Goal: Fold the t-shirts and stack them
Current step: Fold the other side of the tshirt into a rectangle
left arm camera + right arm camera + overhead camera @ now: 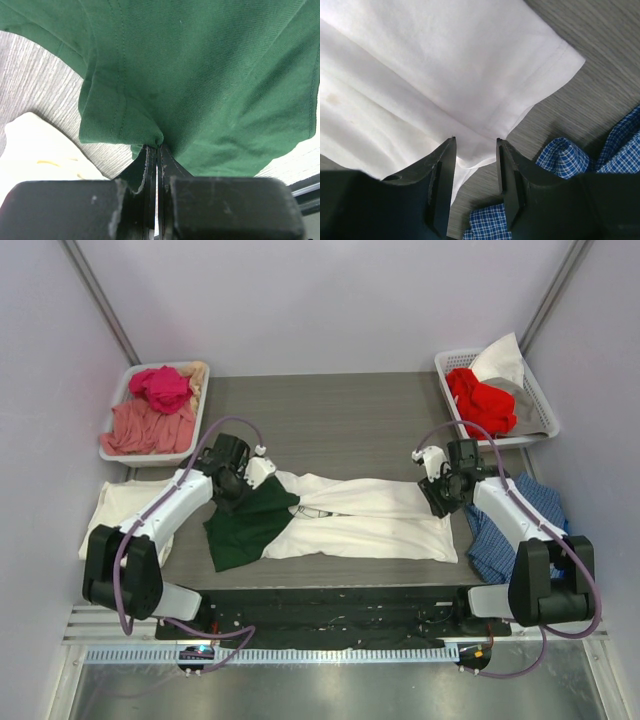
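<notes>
Your left hand (158,150) is pinched tight on a fold of the plain dark green cotton t-shirt (210,75), its 2 fingers meeting with only cloth between them. From above, that green t-shirt lies crumpled toward the left part of the tabletop's near edge. Its upper end is drawn up to the hand and overlaps the left end of the white cotton t-shirt with black cartoon print (365,515). The white t-shirt is spread left to right across the middle of the dark grey wood-grain tabletop (340,405), with a little of the print showing beside the green cloth.

Your right hand (475,145) sits at the white t-shirt's right end with its 2 fingers narrowly apart, not clamped. The hem corner lies in the gap between them. Just beside it, the blue-and-white checked cloth (560,157) is bunched along the right edge.

The cream cotton t-shirt (122,505) lies at the left edge, partly under the left arm.

You also have 2 white plastic baskets. The 1 at the far left corner (118,448) holds pink and red garments (155,410). The 1 at the far right corner (540,400) holds a red garment (480,400) and a pale cloth (500,360).
</notes>
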Robot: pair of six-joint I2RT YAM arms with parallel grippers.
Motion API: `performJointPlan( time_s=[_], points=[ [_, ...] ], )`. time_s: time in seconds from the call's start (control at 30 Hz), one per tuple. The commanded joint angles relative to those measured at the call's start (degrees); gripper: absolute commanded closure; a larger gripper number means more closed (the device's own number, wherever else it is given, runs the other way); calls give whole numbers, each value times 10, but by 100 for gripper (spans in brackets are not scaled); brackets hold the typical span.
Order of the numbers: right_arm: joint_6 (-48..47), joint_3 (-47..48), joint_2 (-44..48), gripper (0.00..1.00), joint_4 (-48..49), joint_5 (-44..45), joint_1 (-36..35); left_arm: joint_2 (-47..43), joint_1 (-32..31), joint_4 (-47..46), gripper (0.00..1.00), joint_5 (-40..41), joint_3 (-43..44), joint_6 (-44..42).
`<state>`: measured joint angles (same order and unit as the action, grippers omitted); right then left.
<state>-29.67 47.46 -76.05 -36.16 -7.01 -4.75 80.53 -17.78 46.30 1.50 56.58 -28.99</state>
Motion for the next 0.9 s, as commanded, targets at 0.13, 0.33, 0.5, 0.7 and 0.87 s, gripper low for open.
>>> performJointPlan(
  time_s=[0.13, 0.33, 0.5, 0.7, 0.87],
  points=[
    [-11, -34, 19, 56, -8, -20, -8, 16, -1, -5, 100, 5, 38, 2],
    [-29, -57, 18, 55, -21, -24, -17, 16, -1, -2, 100, 11, 39, -2],
    [-44, -69, 17, 56, -33, -23, -23, 23, -1, 0, 100, 14, 39, -4],
    [-60, -79, 27, 56, -57, -18, -31, 42, -1, 5, 100, 13, 23, -1],
    [-58, -65, 60, 56, -68, -6, -30, 47, -1, 11, 100, 10, 22, 5]
  ],
)
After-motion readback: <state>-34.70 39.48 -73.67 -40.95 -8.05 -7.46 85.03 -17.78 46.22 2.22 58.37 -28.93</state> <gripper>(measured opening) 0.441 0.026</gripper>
